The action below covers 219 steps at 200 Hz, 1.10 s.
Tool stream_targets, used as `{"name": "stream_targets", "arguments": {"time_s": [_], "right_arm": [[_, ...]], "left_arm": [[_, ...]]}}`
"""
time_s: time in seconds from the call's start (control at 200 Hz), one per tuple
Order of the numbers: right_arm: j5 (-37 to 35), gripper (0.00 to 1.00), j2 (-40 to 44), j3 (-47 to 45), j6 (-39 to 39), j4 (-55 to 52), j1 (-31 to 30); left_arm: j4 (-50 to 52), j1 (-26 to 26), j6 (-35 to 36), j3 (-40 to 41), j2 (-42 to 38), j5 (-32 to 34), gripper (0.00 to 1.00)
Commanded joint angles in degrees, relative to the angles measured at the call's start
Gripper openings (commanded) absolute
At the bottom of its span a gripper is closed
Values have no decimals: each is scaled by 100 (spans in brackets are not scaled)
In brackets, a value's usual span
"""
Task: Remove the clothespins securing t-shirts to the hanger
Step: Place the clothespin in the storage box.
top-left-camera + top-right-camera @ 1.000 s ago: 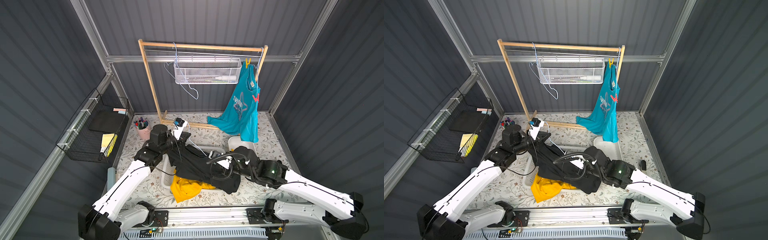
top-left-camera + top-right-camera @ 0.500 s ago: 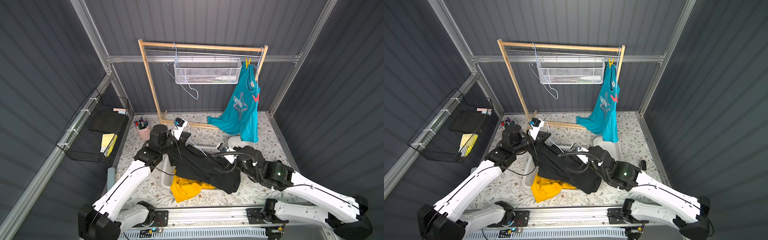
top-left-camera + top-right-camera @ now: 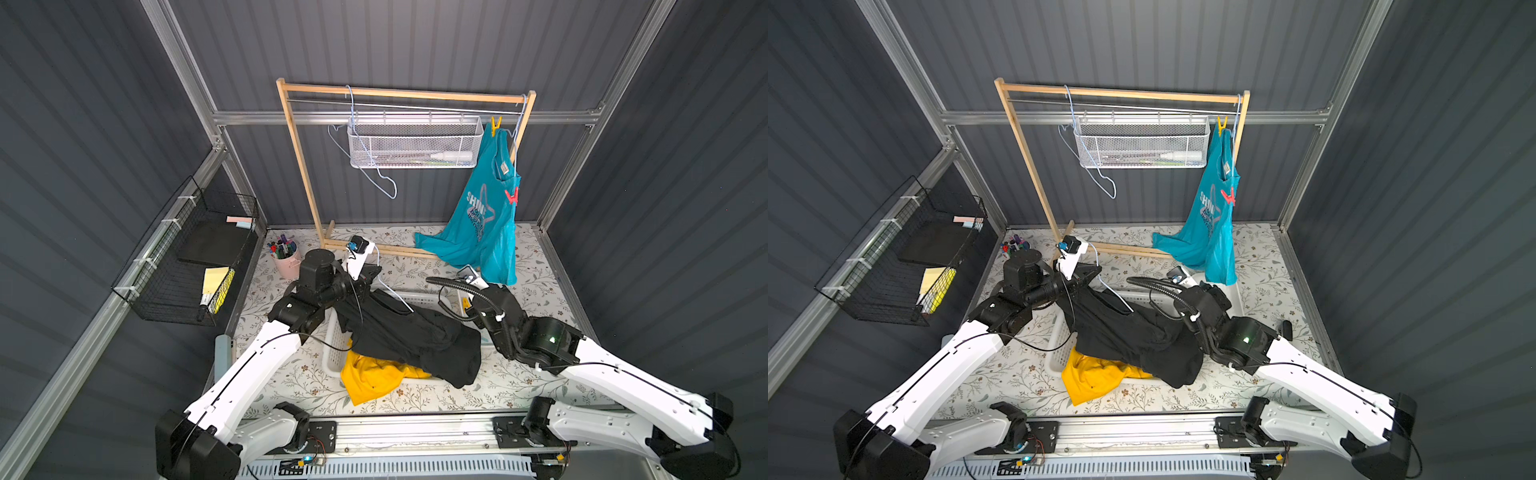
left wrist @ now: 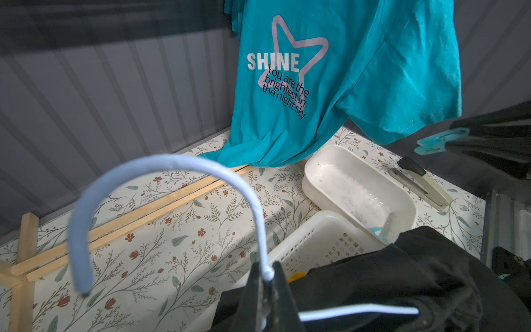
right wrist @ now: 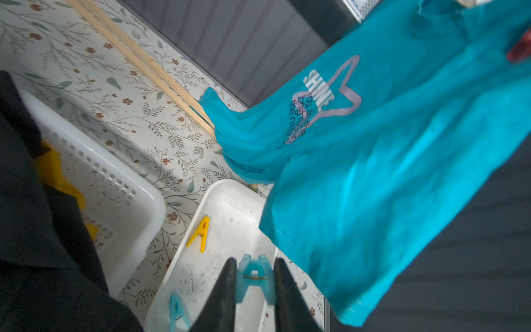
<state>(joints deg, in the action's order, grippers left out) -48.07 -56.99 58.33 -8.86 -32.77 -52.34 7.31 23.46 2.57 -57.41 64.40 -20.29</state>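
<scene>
I count three t-shirts. The teal t-shirt (image 3: 484,226) with the SHINE star hangs at the right end of the wooden rack (image 3: 415,93), and its lower edge trails onto the flowered bench (image 3: 507,386). The black t-shirt (image 3: 415,336) lies draped over the white basket (image 5: 140,192). The mustard-yellow t-shirt (image 3: 374,378) lies under it and spills from the basket onto the bench. I see five clothespins. Two grip the teal t-shirt: a yellow clothespin (image 3: 496,126) up at the rail and a red clothespin (image 3: 512,196) lower on its side. Two lie in the white tray (image 5: 230,221) just beside the basket: a second yellow clothespin (image 5: 199,234) and a light-blue clothespin (image 5: 176,309). The fifth, a second light-blue clothespin (image 5: 254,277), sits between the fingers of my right tool (image 5: 255,261). The fingers press on both its sides and hold it over the tray. There are three light-blue wire hangers. The empty hanger (image 3: 386,181) hangs on the rail, the teal shirt's hanger (image 3: 517,132) hangs at the rack's right post, and the third hanger (image 4: 172,163) is in my left tool (image 4: 265,273). That tool is clamped tight on the hanger's neck, with the black t-shirt bunched right beneath it.
</scene>
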Motion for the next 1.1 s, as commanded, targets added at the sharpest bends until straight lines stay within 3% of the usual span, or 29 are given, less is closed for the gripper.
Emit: {"name": "stream_targets", "arguments": {"time_s": [0.0,0.1,0.38,0.64,0.991,1.091], "right_arm": [[33,35,252,91,476,-282,338],[223,44,444,-34,500,-197,499],[524,56,814,-292,545,26,619],[2167,70,1506,-842,85,1078,619],[2965,96,1928,-1034,120,1375,615],[3304,99,1931,-1016,154,1387,617]], "left_arm": [[-169,0,108,51,-157,92,0],[-161,7,119,54,-165,92,0],[-162,24,113,48,-181,89,0],[-153,38,133,54,-212,88,0],[-169,42,164,65,-176,92,0],[-162,40,168,54,-179,91,0]]}}
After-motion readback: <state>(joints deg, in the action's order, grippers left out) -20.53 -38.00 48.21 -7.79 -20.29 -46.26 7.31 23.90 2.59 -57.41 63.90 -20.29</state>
